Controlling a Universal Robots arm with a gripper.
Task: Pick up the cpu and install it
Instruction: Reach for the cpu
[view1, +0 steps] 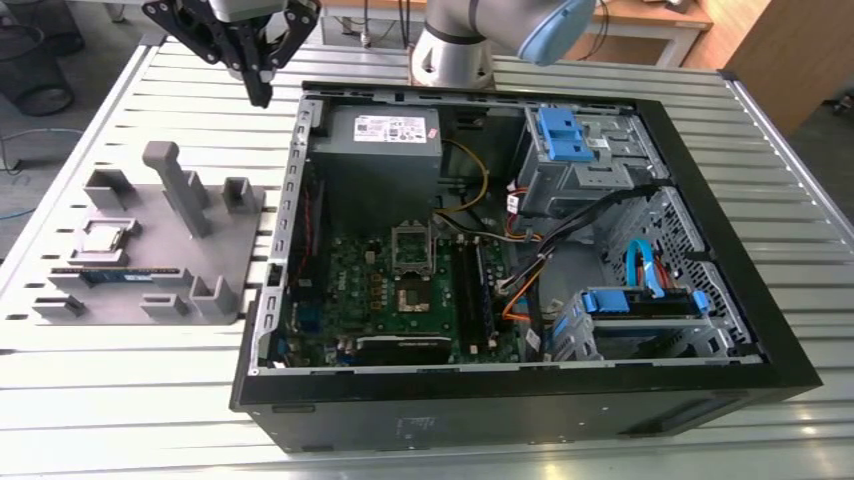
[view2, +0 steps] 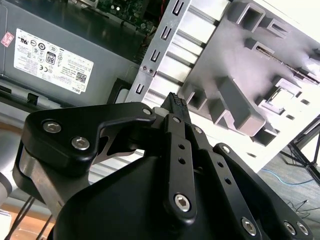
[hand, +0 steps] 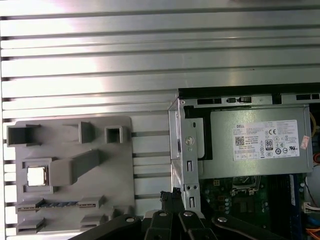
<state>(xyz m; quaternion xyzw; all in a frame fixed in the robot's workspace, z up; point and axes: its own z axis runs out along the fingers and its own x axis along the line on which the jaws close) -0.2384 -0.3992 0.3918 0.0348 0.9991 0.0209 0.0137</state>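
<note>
The gripper (view1: 258, 97) is seen in the exterior view held high above the slatted table (view1: 134, 400), just off the far corner of the open computer case (view1: 534, 400). Its fingers are pressed together and nothing is pinched between them. The same is shown in both wrist views (view2: 175, 101) (hand: 170, 196).

The cpu (view1: 104, 237) has not been picked up. It lies flat in a square pocket of the grey tray (view1: 227, 245), well apart from the gripper and below it. A tall post (view1: 170, 185) of the tray stands roughly between the gripper and the cpu. In the first wrist view the cpu (hand: 37, 176) is found across the tray (hand: 115, 170) from the gripper, near the tray edge farthest from it. A memory stick (hand: 59, 204) is laid in a slot just beside the cpu.

On the other side of the gripper, the case's power supply (hand: 255, 147) is the nearest part, just beside the fingertips. The motherboard (view1: 347, 300) and its socket (view1: 408, 288) lie farther from the gripper than the power supply (view1: 384, 130), deep inside the case. No chip is seen seated in the socket.
</note>
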